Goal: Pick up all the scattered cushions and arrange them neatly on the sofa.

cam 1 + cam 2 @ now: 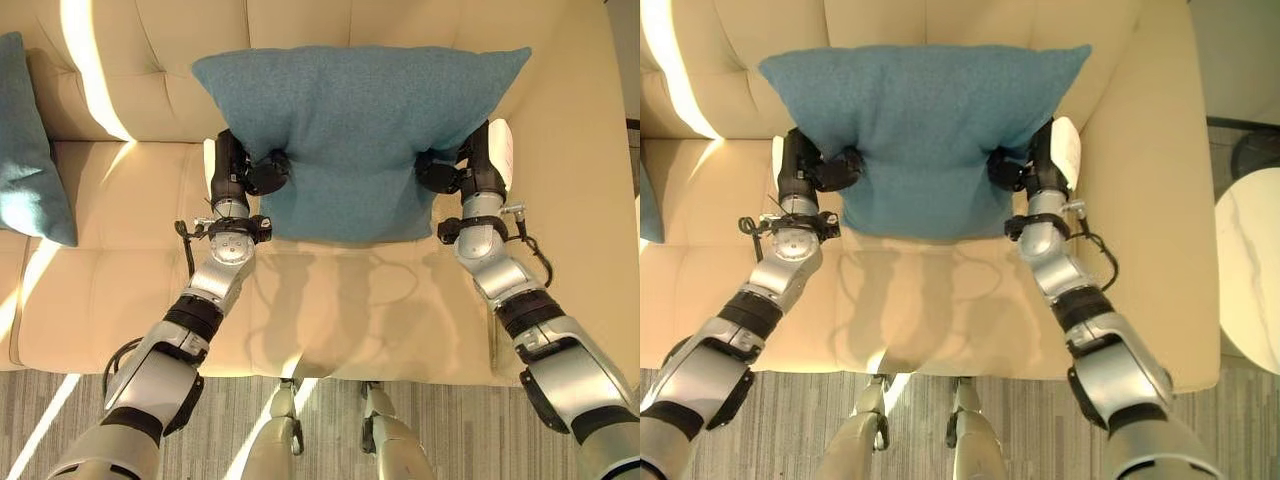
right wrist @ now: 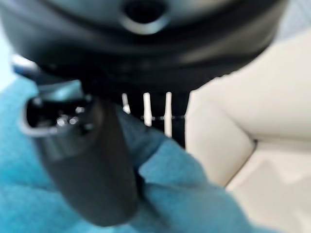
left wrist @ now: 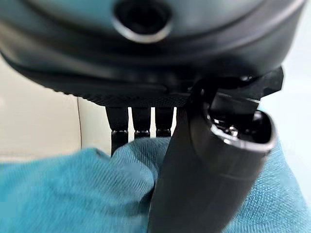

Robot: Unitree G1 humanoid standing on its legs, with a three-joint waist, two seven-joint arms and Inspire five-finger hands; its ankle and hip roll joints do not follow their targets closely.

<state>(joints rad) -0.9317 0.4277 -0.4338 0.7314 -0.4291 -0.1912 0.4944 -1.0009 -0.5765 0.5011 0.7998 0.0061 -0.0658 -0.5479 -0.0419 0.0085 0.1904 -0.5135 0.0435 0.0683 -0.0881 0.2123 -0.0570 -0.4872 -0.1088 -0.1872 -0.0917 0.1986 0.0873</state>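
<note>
Both dark robot hands pinch a teal fabric cushion and hold it up against the cream sofa's backrest.

The left hand (image 1: 243, 172) clamps thumb and fingers on the cushion's (image 1: 352, 135) lower left edge, and the right hand (image 1: 468, 168) grips the lower right edge likewise. The square woven cushion stands upright, its bottom near the cream tufted sofa's (image 1: 330, 310) seat. A second teal cushion (image 1: 28, 150) leans at the sofa's left end, well apart.

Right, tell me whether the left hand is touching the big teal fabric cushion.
Touching. In the left wrist view the left hand pinches the big teal fabric cushion, thumb over a fold and fingers behind it.
</note>
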